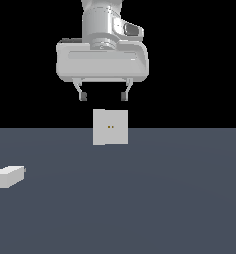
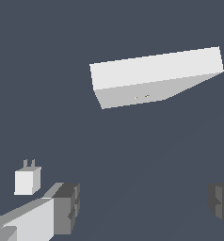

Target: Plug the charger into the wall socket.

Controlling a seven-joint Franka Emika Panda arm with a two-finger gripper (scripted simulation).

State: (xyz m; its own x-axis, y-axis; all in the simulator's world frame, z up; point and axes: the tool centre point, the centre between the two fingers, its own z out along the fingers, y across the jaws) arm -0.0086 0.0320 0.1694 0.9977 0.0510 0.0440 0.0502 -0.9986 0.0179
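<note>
The charger (image 1: 7, 176) is a small white elongated block lying on the grey floor at the exterior view's left edge. In the wrist view the charger (image 2: 27, 181) shows end-on with two short prongs sticking out of it. The wall socket (image 1: 110, 127) is an upright white square plate with two tiny yellowish dots, standing at mid-scene; in the wrist view the wall socket (image 2: 154, 75) appears as a slab seen from above. My gripper (image 1: 102, 96) hangs open high above the floor, over the socket, with nothing between its fingers (image 2: 67, 207).
A flat dark grey floor (image 1: 164, 198) spreads across the scene under a black background. No other objects show.
</note>
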